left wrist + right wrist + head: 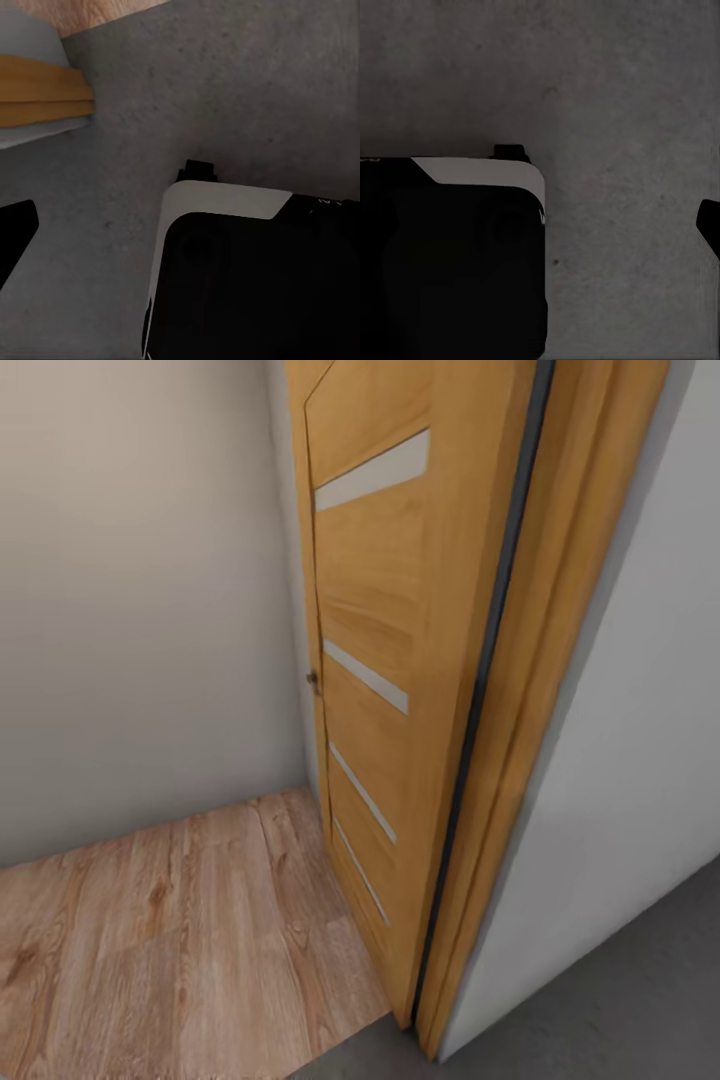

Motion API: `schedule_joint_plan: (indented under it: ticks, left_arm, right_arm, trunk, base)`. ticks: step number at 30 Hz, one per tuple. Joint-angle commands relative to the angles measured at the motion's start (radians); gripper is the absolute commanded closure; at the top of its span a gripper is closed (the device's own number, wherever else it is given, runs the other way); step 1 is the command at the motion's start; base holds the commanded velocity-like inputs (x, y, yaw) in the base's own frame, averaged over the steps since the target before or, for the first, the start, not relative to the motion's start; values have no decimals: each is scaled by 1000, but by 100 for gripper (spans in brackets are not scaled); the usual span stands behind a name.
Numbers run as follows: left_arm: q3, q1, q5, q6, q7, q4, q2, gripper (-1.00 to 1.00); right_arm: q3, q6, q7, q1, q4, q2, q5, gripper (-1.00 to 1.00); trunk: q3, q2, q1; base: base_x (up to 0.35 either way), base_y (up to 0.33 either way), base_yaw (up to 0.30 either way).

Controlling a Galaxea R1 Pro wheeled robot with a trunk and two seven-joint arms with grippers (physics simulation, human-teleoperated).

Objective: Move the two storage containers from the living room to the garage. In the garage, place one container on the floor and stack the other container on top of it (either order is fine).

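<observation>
The robot stands at an open wooden door (400,660), on the way between rooms; next it must drive through, and I cannot tell either gripper's state.

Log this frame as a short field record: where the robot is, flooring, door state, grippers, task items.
location: at a doorway, facing an open wooden door
door: swung open, pale horizontal strips, small handle
flooring: light wood planks beyond the threshold, grey concrete on the near side
walls: plain pale wall
robot base: black and white, over concrete
grippers: state cannot be told
containers: none to log
</observation>
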Motion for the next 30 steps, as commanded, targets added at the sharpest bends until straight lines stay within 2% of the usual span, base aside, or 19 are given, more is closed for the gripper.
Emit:
schedule_joint_plan:
  ticks: [1, 22, 30]
  left_arm:
    - [4, -1, 8, 3, 1, 0, 0, -100]
    - [4, -1, 7, 4, 1, 0, -2, -100]
    - [4, -1, 7, 3, 1, 0, 0, -100]
  right_arm:
    - [8, -6, 0, -1, 3, 1, -10, -100]
    - [8, -6, 0, -2, 3, 1, -9, -100]
    - [8, -6, 0, -2, 3, 1, -8, -100]
  trunk:
    - [-1, -1, 0]
    - [-1, -1, 0]
    - [-1, -1, 0]
  base:
    - [0, -1, 268]
    - [2, 0, 269]
    - [132, -18, 269]
